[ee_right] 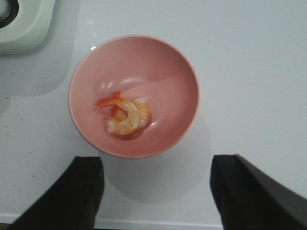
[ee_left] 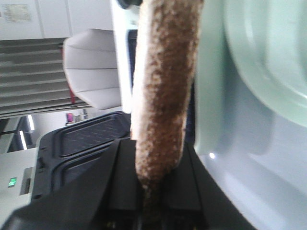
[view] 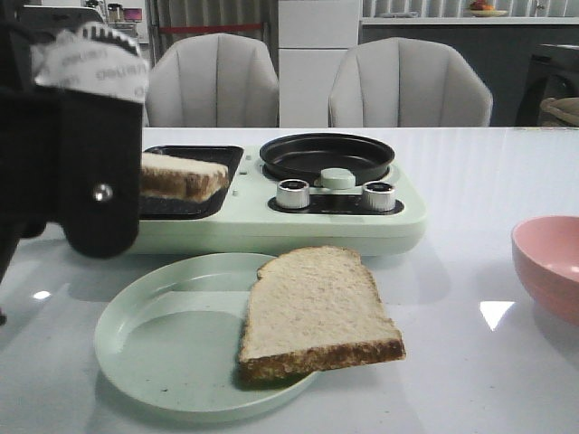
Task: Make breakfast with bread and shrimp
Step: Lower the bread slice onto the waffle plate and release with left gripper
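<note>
Nearest on the bench (view: 470, 181), a pale green plate (view: 154, 344) carries one bread slice (view: 317, 312), laid flat with its crust overhanging the near right rim, seemingly parked there as the base for serving. At the near right edge a pink bowl (ee_right: 134, 96) holds the shrimp (ee_right: 125, 114), kept apart until needed; the right gripper (ee_right: 156, 191) hangs over it with fingers spread wide and nothing gripped, likely set for a pick. Farther back, in the air above the left tray of the green cooker (view: 271, 217), the second bread slice (ee_left: 163, 86) is pinched edge-on by the closed left gripper (ee_left: 154, 206), probably for placing or lifting. The round pan (view: 327, 155) lies on the cooker's right side.
</note>
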